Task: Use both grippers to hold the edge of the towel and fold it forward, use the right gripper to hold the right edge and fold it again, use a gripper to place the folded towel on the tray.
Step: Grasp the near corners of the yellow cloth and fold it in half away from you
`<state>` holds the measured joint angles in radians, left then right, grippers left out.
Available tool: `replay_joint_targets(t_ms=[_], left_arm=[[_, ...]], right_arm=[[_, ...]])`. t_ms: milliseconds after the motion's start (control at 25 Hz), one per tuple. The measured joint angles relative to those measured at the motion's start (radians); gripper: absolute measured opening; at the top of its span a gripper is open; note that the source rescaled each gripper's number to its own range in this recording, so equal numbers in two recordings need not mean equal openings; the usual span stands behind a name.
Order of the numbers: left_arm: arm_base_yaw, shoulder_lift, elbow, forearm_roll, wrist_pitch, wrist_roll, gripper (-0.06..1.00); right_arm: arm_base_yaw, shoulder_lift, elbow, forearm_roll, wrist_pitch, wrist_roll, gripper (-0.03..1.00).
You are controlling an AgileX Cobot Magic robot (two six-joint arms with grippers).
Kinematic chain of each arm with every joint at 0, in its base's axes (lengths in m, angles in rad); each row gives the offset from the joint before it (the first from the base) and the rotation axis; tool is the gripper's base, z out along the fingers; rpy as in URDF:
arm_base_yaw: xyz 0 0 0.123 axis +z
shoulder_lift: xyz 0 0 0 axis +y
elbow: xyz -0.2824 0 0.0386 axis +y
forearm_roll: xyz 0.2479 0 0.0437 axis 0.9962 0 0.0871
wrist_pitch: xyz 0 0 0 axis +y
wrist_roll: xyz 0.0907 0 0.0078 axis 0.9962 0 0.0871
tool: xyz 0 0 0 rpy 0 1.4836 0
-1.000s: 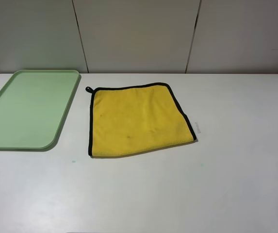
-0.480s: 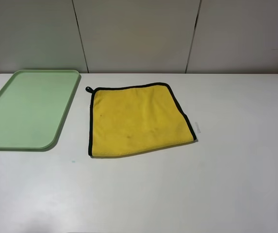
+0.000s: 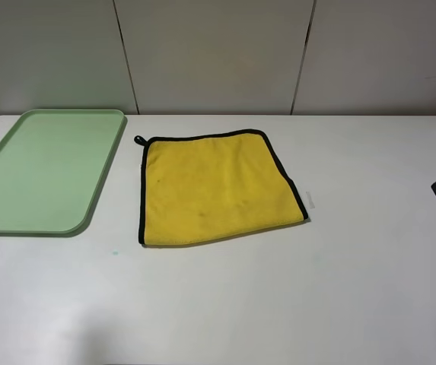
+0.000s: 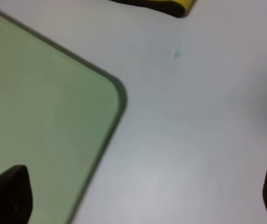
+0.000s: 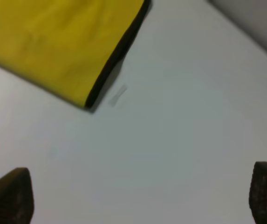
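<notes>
Towel lies spread flat on the white table, near the middle and a little toward the far side. It is bright yellow, with a black-trimmed edge along its left, far and right sides. The near side shows plain yellow from the high camera. A small black loop sticks out at its far left corner, and a small pale tag lies on the table just beside its near right corner.

To the towel's left sits the pale green tray, close to the towel but not touching it.

My left gripper hangs with its jaws spread wide and nothing between them. One dark fingertip is over the tray's flat surface and the other is over bare table. A corner of the towel shows farther off in my left wrist camera.

My right gripper is also wide apart and holds nothing. It is above bare table, with the towel's trimmed corner ahead of it and well clear of the fingertips. From the high camera it shows only as a dark tip at the right border.
</notes>
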<state>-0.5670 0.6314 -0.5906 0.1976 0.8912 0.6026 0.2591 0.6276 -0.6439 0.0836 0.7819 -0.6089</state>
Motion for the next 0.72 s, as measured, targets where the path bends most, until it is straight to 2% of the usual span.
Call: replay_joint_targets(t_ms=[240, 400, 520, 720], left_arm=[[-0.126, 0.070, 0.000, 0.191, -0.086, -0.013, 0.99], [-0.137, 0.133, 0.000, 0.242, -0.167, -0.015, 0.99], [-0.137, 0.205, 0.000, 0.253, -0.206, -0.016, 0.98], [-0.139, 0.362, 0.000, 0.278, -0.274, -0.016, 0.98]], right_arm=[[0.000, 0.000, 0.000, 0.080, -0.011, -0.012, 1.00], [0.000, 0.000, 0.000, 0.102, 0.021, -0.015, 1.00], [0.000, 0.000, 0.000, 0.102, 0.052, -0.041, 1.00], [0.000, 0.000, 0.000, 0.102, 0.043, -0.177, 1.00]])
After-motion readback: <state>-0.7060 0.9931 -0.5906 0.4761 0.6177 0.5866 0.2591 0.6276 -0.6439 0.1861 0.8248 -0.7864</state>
